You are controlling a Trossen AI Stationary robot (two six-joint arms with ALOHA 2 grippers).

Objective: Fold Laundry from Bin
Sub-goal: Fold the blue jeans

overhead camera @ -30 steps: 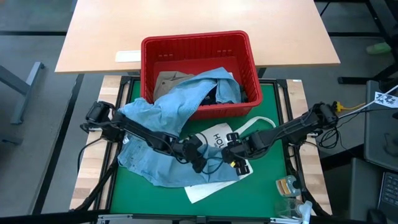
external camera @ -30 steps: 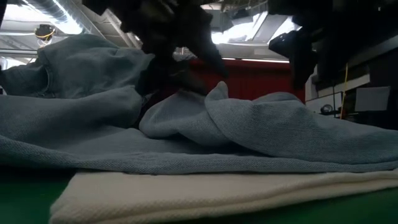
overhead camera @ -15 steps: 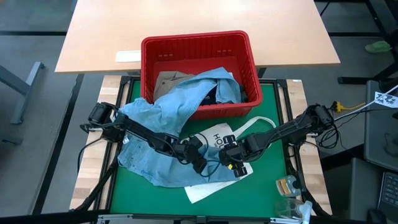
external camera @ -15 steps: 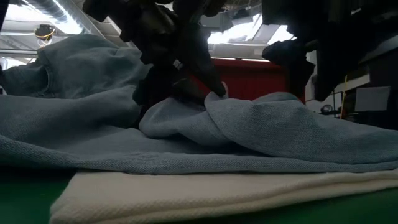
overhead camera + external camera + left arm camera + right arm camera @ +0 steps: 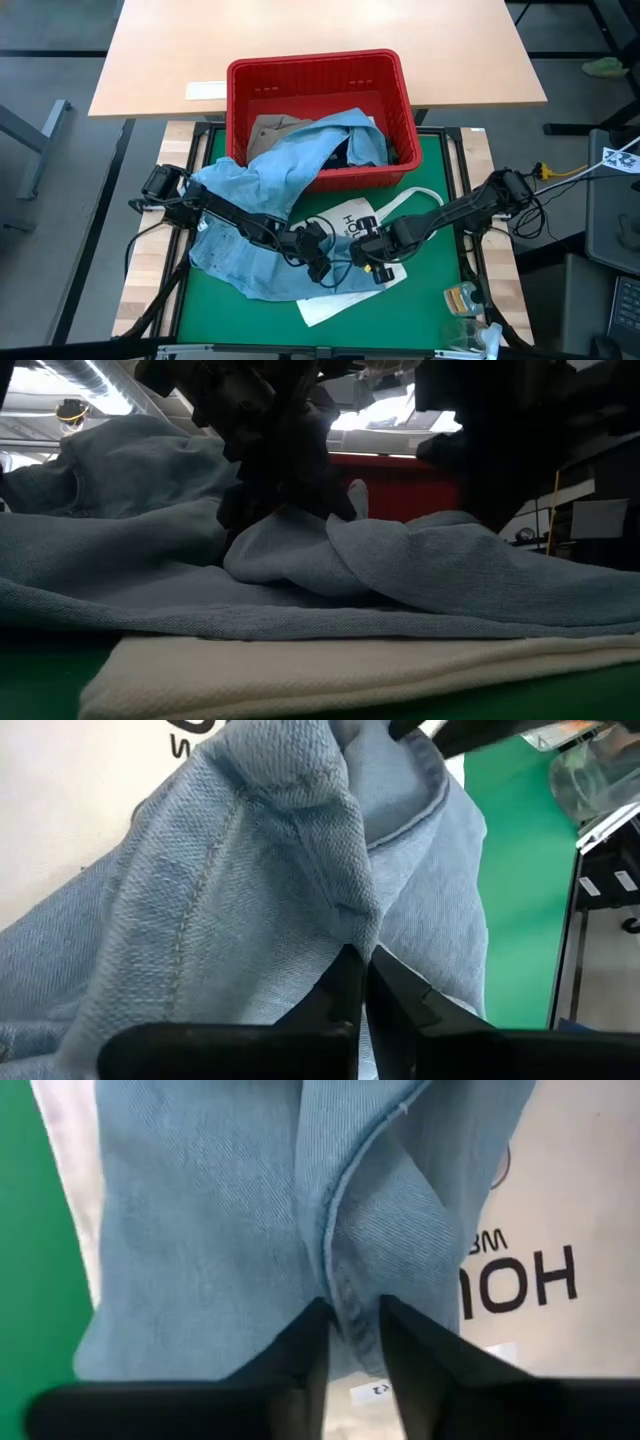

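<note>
Green table mat (image 5: 440,285) under white tote bag (image 5: 345,300), denim garment (image 5: 240,265), red bin (image 5: 320,110).

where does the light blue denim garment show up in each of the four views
High view: the light blue denim garment spills from the red plastic bin onto the green mat, left of centre.
Low view: it fills the middle band, above the white tote bag.
Left wrist view: it covers most of the picture.
Right wrist view: it fills the centre and left.
Shared landmark: the white tote bag lying under the denim.
</note>
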